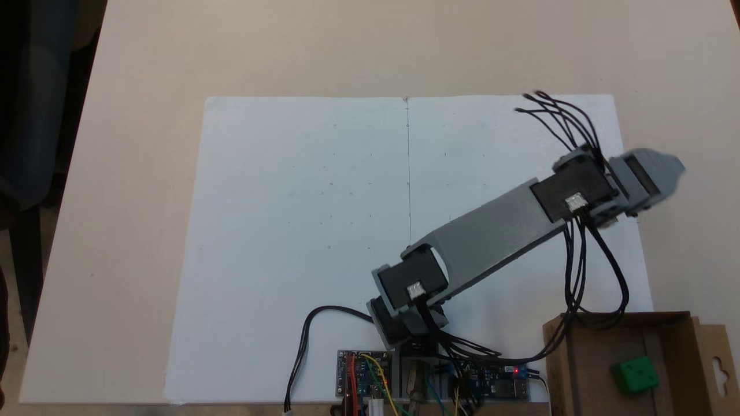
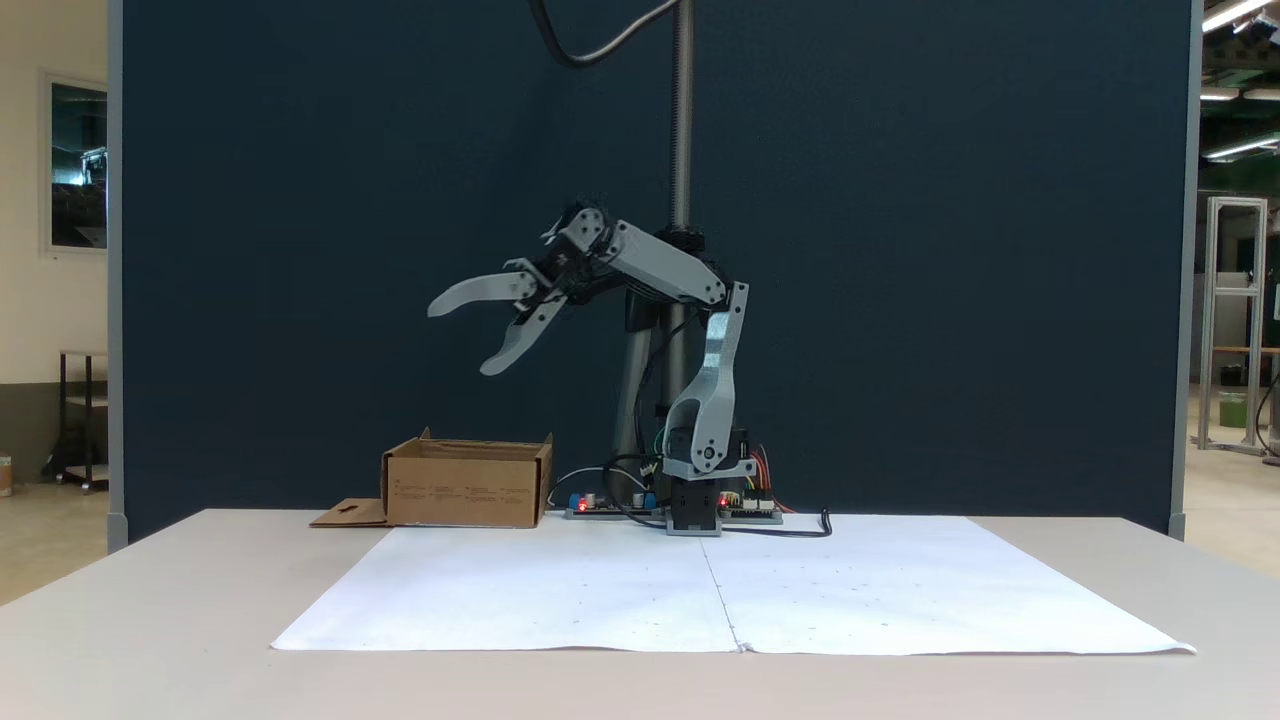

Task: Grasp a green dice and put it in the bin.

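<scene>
1. The green dice (image 1: 635, 375) lies on the floor of the bin (image 1: 584, 370), a low brown cardboard box at the table's bottom-right corner in a fixed view from above, just off the corner of the white paper sheet (image 1: 300, 242).

2. The gripper (image 2: 460, 335) hangs high in the air with its two curved grey fingers (image 2: 470, 294) spread partly apart and nothing between them, as a fixed view from the front shows.

3. The relation that matters: the dice sits below the empty fingers, inside the box walls, and nearer the robot's base than the gripper. From above, the gripper is over the paper's right edge, well apart from the bin, toward the table's far side.

4. The bin's side flap (image 2: 350, 513), with its keyhole-shaped cutout, lies flat on the table (image 2: 150, 620) outside the box.

5. Judged from this, the task's aim looks met: the dice is in the bin, and the arm (image 1: 491, 231) carries nothing.
</scene>
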`<action>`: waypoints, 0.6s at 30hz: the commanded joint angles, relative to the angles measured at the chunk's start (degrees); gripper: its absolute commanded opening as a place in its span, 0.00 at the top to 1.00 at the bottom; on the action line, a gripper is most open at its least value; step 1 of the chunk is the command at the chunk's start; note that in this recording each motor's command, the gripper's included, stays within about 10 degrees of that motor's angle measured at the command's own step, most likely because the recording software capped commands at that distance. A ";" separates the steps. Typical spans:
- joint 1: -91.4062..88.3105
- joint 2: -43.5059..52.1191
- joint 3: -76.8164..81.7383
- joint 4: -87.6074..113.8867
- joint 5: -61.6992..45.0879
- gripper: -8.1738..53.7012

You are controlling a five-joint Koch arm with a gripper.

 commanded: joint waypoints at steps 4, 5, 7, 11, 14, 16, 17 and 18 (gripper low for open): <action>-17.05 2.37 -2.90 -1.93 2.02 0.17; -20.65 2.37 -2.90 -1.93 2.02 0.17; -28.30 2.29 -2.72 -2.02 1.93 0.16; -39.90 1.76 2.46 -5.98 1.93 0.16; -47.99 4.57 13.18 -14.22 1.93 0.17; -52.21 5.71 20.39 -18.79 1.85 0.17; -54.49 6.33 23.29 -20.99 1.85 0.17; -56.60 8.00 26.02 -22.92 1.85 0.17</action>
